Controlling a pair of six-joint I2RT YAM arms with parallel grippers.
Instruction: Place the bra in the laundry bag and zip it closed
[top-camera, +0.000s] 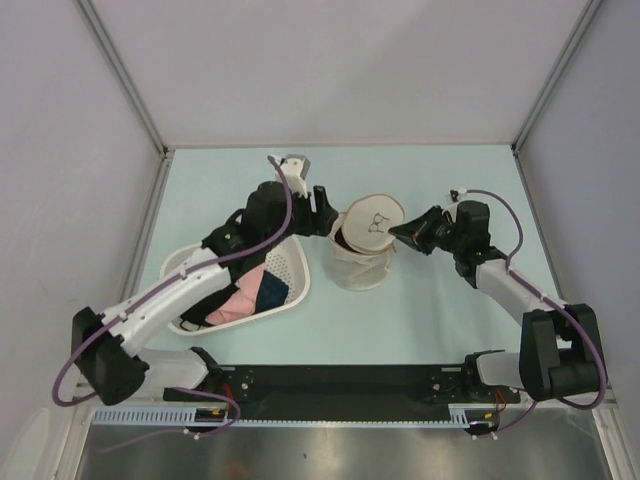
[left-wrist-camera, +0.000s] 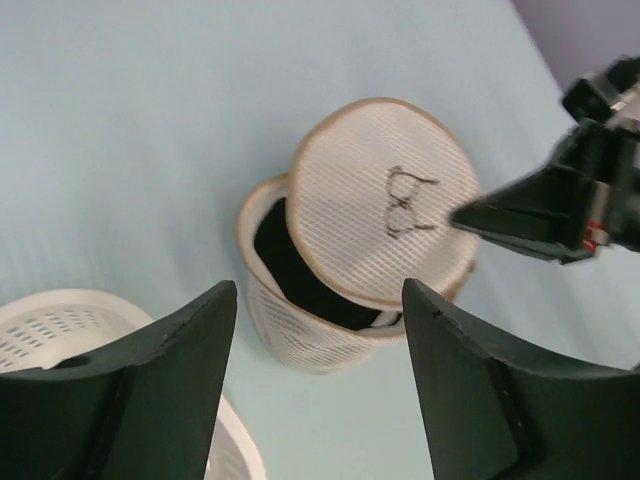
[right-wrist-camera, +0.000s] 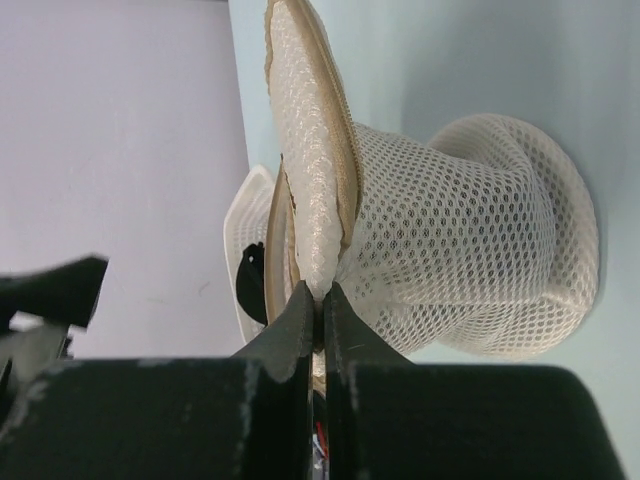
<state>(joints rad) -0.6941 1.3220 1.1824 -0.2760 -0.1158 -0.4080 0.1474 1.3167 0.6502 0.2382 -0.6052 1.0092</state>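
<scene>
At the left of the worktop (top-camera: 450, 310) stands a white basket (top-camera: 296, 262) holding a pink garment (top-camera: 245, 300) and a navy cloth (top-camera: 270, 290); the left arm reaches across it. The left hand (top-camera: 322, 212) is spread wide and holds nothing. It hangs just left of the laundry bag (left-wrist-camera: 300, 340), fingers pointing at it.

The bag stands in the middle of the worktop with its round lid (left-wrist-camera: 370, 215) tipped up. The gap under the lid faces left, toward the open hand. The bra (left-wrist-camera: 285, 262) is inside, showing as black cloth in that gap, so the loading looks done and the closing is left.

The right hand (right-wrist-camera: 320, 300) comes in from the right and is pinched shut on the lid's rim, holding it up. The lid has to come down onto the body, leftward and down from that grip, and the free left hand is the nearer one for the zip. I cannot make out the zip pull. There is bare worktop far and near of the bag; the basket crowds the left.
</scene>
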